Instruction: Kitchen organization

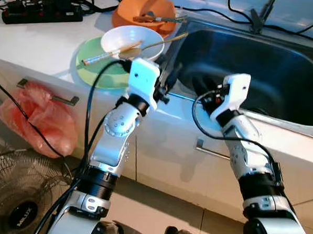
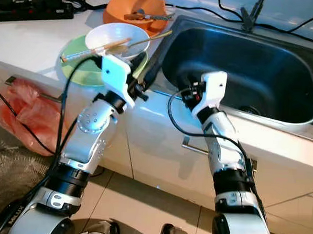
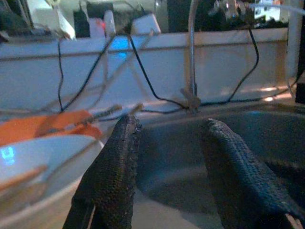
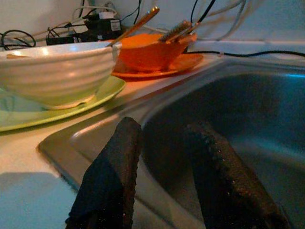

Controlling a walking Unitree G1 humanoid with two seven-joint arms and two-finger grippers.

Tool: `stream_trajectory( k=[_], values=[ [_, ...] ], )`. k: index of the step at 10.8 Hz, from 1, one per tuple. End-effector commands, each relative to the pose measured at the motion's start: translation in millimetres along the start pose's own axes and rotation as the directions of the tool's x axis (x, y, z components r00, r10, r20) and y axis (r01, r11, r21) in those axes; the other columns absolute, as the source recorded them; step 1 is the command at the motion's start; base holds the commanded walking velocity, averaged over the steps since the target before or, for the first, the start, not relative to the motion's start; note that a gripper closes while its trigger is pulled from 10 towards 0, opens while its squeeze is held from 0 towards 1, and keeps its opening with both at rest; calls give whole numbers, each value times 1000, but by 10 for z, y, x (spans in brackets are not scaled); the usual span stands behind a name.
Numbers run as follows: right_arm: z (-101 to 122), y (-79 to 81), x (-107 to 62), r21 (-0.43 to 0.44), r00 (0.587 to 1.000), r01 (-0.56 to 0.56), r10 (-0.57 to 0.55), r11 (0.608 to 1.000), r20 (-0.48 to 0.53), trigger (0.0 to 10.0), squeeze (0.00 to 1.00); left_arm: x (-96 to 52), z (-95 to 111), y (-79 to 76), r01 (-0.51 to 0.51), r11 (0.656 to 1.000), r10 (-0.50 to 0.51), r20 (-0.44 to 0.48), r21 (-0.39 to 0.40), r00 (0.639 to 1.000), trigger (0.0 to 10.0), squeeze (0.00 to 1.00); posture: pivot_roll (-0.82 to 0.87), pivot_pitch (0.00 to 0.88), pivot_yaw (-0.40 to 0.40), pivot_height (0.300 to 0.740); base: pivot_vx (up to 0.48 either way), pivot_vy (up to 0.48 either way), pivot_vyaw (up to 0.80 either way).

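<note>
A white bowl (image 1: 131,41) holding a spoon and another utensil sits on a green plate (image 1: 93,66) on the counter, just left of the steel sink (image 1: 274,65). Behind it an orange bowl (image 1: 143,14) with utensils rests on an orange plate (image 4: 183,61). My left gripper (image 1: 170,76) is open at the sink's left rim, right beside the white bowl (image 3: 28,162), with nothing between its fingers. My right gripper (image 1: 201,87) is open too, over the sink's front left corner, pointing toward the bowls (image 4: 57,71).
A black power strip (image 1: 41,11) and cables lie at the back of the counter. A red plastic bag (image 1: 41,119) hangs from a drawer handle below. A floor fan (image 1: 16,193) stands at lower left. The faucet (image 3: 192,57) rises behind the sink.
</note>
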State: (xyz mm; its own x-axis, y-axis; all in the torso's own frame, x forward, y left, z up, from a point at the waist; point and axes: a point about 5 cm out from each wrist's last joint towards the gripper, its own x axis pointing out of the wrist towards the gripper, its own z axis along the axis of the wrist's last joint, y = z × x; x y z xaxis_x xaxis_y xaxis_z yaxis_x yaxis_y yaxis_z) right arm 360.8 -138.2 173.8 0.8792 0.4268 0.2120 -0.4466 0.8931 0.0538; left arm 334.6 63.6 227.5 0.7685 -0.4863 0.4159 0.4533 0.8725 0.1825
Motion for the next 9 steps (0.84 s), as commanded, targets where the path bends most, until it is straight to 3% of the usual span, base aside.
stream_trajectory(
  k=[1,2,3,4,5,6,9],
  values=[
    [-28,-1,-55,14,1000,-16,17,1000,-18,10000,0,55,205,11,-17,1000,15,83,25,996,10000,0,28,150,-45,740,0,0,0],
    [-77,28,-86,28,999,-31,32,999,-38,10000,0,83,351,90,-62,997,56,140,39,989,10000,0,29,150,-45,740,0,0,0],
    [-136,58,-118,45,998,-32,35,998,-60,10000,0,56,492,279,-202,976,181,211,81,960,10000,0,33,149,-44,740,0,0,0],
    [-156,70,-127,51,997,-32,35,998,-66,10000,0,27,514,346,-248,965,223,227,89,948,10000,0,34,149,-44,740,0,0,0],
    [-187,81,-135,60,997,-31,35,998,-76,10000,0,-23,438,386,-253,965,235,194,74,952,10000,0,38,148,-43,740,0,0,0],
    [-229,103,-153,70,995,-29,35,997,-89,10000,0,-122,319,457,-264,964,264,147,-23,953,10000,0,36,145,-42,740,0,0,0],
    [-290,98,-190,86,994,-14,22,996,-102,10000,0,-281,431,600,-268,960,279,197,-82,940,10000,0,49,145,-46,740,0,0,0]
  ],
)
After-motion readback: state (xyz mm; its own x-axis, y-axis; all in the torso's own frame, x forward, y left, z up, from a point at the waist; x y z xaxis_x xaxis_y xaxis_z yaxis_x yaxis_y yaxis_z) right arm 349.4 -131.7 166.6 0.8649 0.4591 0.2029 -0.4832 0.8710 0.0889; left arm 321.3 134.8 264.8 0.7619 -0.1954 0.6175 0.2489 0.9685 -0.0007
